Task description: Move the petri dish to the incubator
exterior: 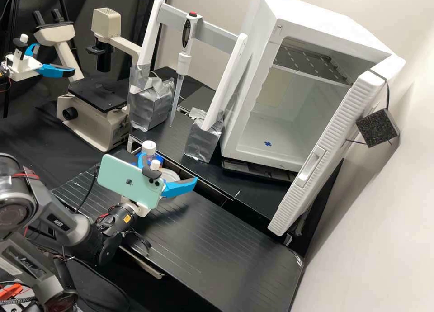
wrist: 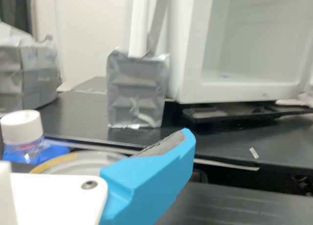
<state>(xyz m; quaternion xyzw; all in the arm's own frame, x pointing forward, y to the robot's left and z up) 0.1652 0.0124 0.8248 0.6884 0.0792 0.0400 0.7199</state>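
Finding the transfer outstanding, I hold my pincer (exterior: 173,167) wide open and empty near the petri dish (wrist: 80,162), with grasping and incubator (exterior: 285,117) placement remaining.

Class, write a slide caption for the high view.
Blue-fingered pincer near the petri dish, with the incubator door standing open.

Looks like a science lab. Has a black bench (exterior: 203,239), a microscope (exterior: 101,124), and a white incubator (exterior: 260,54) (a bit like a fridge) with an open door (exterior: 343,122). Has a pipette (exterior: 183,61) on a white frame (exterior: 151,31), and a bottle (wrist: 23,148) with a white cap (wrist: 22,126).
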